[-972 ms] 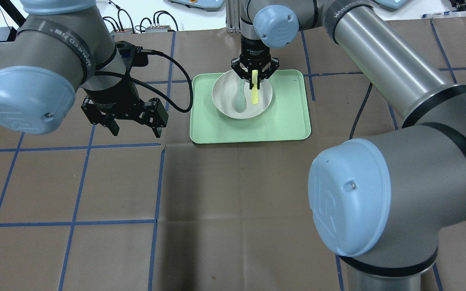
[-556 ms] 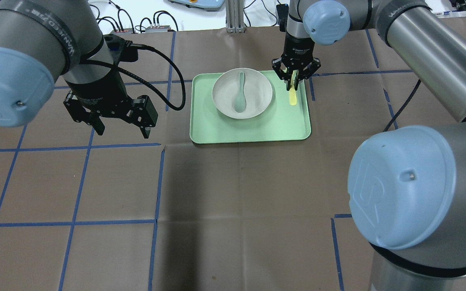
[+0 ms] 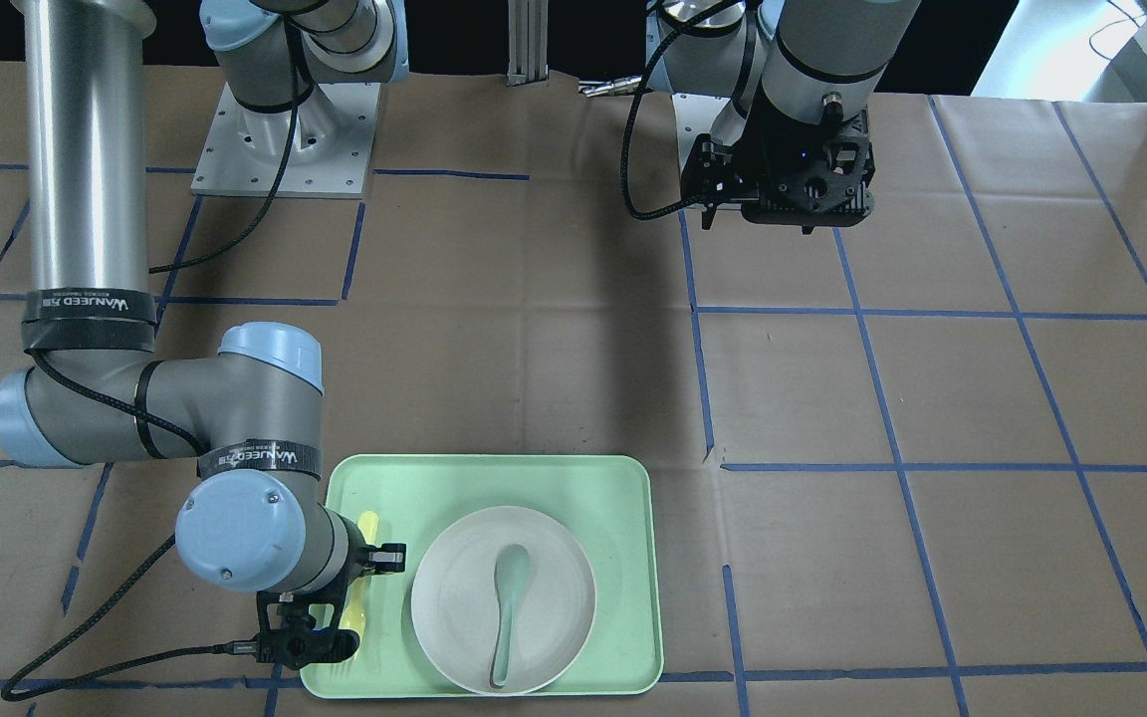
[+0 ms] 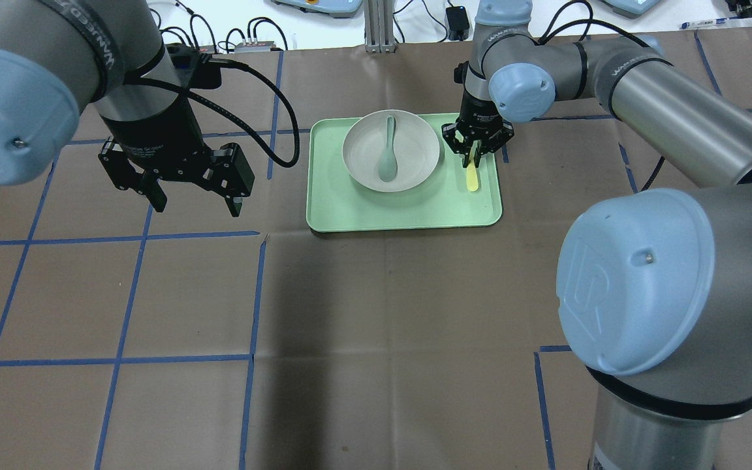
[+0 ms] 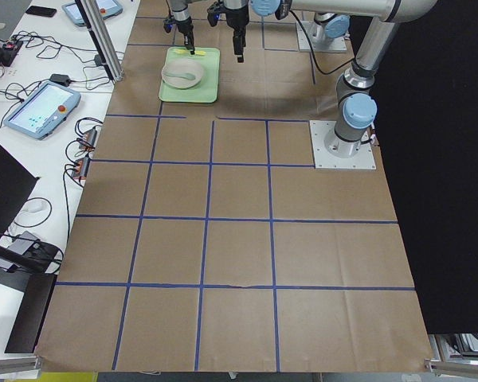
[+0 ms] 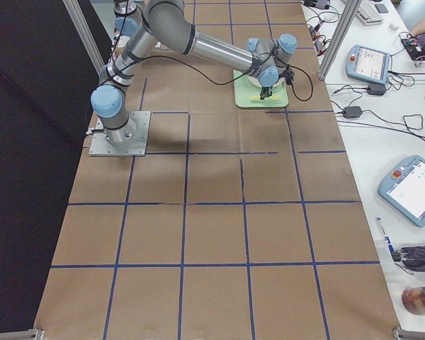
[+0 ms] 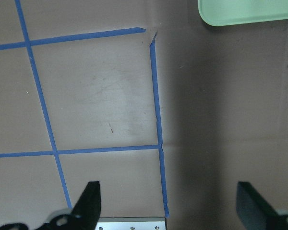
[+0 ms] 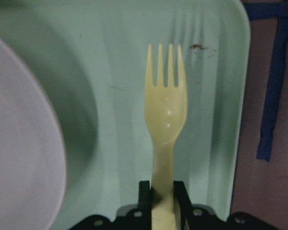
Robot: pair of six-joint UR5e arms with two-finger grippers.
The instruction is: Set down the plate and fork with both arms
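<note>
- Lower now, the right gripper (image 4: 475, 158) has brought the fork (image 4: 472, 177) down over the green tray (image 4: 402, 209), just beside the plate (image 4: 363, 156).
- Only its wrist view shows the fingers (image 8: 144, 191) pinching the handle.
- Left gripper (image 4: 196, 205) hovers over the worktop (image 4: 382, 326), fingers spread.

The fork (image 8: 165, 115) is pale yellow, the plate (image 4: 358, 155) off-white, the tray (image 4: 402, 210) light green.

From the front you lose most of the fork (image 3: 367, 524) behind the right arm (image 3: 245, 533); its wrist camera crops the plate (image 8: 19, 143), which looks blurred.
</note>
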